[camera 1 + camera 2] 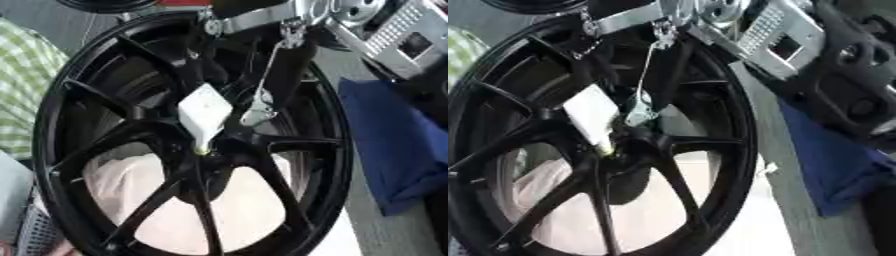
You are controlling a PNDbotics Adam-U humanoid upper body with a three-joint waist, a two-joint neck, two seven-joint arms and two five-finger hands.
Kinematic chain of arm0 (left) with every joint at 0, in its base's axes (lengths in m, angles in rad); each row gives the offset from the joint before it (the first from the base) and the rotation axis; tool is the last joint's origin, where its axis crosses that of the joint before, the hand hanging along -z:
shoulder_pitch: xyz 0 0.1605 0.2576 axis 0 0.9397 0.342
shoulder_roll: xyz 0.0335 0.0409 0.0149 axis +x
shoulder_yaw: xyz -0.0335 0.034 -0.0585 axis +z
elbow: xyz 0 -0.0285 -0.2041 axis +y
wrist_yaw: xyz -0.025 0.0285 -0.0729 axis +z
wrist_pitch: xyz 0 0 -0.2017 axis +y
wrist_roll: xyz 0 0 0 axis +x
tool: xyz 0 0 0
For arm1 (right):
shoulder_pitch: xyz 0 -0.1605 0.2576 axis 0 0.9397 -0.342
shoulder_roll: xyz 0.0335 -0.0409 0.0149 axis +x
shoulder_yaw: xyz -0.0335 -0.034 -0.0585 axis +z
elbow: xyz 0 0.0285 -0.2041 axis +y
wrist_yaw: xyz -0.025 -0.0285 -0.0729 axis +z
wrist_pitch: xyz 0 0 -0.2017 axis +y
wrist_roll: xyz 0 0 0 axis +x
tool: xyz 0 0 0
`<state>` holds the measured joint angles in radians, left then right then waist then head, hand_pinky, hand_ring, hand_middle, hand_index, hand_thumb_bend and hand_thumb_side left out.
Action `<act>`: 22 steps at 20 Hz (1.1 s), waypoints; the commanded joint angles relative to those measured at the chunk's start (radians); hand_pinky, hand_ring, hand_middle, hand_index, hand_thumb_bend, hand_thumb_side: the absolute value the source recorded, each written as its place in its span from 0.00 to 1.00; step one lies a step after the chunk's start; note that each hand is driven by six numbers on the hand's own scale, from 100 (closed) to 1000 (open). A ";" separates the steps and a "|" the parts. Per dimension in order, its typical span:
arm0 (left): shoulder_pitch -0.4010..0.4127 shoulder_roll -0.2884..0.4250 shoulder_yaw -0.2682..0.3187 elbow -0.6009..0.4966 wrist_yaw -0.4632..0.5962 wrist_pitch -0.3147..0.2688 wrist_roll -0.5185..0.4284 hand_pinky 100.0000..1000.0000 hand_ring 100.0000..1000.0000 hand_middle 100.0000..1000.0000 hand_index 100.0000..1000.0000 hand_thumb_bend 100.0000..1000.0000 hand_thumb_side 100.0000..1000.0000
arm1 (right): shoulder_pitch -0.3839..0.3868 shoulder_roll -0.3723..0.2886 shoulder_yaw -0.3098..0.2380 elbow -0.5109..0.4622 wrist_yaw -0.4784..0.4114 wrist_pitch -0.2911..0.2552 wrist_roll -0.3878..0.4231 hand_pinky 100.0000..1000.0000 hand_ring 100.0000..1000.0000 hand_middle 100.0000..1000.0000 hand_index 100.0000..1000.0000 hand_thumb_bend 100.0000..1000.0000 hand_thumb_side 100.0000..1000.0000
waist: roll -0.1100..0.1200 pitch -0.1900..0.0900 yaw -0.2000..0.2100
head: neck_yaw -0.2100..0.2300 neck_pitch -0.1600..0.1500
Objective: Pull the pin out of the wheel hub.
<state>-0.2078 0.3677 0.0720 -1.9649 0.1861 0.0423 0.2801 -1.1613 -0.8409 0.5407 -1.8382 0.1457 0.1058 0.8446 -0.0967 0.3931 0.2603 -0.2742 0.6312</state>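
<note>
I've got my right hand (262,75) reaching down into the centre of the glossy black spoked wheel hub (70,165), with a white wedge-shaped block above the hub. Next I judge a straight pull outward, keeping clear of the smooth spokes.

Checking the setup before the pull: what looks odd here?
A white angular block is above the centre of the black spoked wheel, with a small yellowish tip below it. Beside it hangs a thin silver rod.
</note>
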 commanded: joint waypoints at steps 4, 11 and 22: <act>0.000 0.019 0.013 -0.013 -0.006 -0.002 -0.001 0.68 0.71 0.56 0.65 0.23 0.73 | -0.042 -0.028 -0.047 -0.010 -0.014 0.011 0.008 0.73 0.62 0.33 0.40 0.40 0.09 | 0.006 -0.032 -0.002 | 0.002 0.001; 0.003 0.022 0.015 -0.012 -0.007 -0.002 0.000 0.68 0.71 0.56 0.65 0.23 0.73 | -0.060 -0.039 -0.105 0.001 -0.031 0.023 0.004 0.73 0.62 0.33 0.40 0.38 0.09 | 0.005 -0.036 -0.009 | 0.000 0.022; 0.008 0.025 0.018 -0.013 -0.009 -0.002 0.004 0.68 0.71 0.56 0.65 0.23 0.72 | -0.025 -0.091 -0.188 0.012 -0.067 0.035 -0.033 0.74 0.62 0.32 0.39 0.36 0.08 | 0.011 -0.040 -0.022 | 0.009 0.031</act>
<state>-0.1986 0.3684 0.0785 -1.9649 0.1833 0.0423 0.2812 -1.1738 -0.8945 0.3792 -1.8246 0.0919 0.1404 0.8187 -0.0941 0.3862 0.2396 -0.2690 0.6588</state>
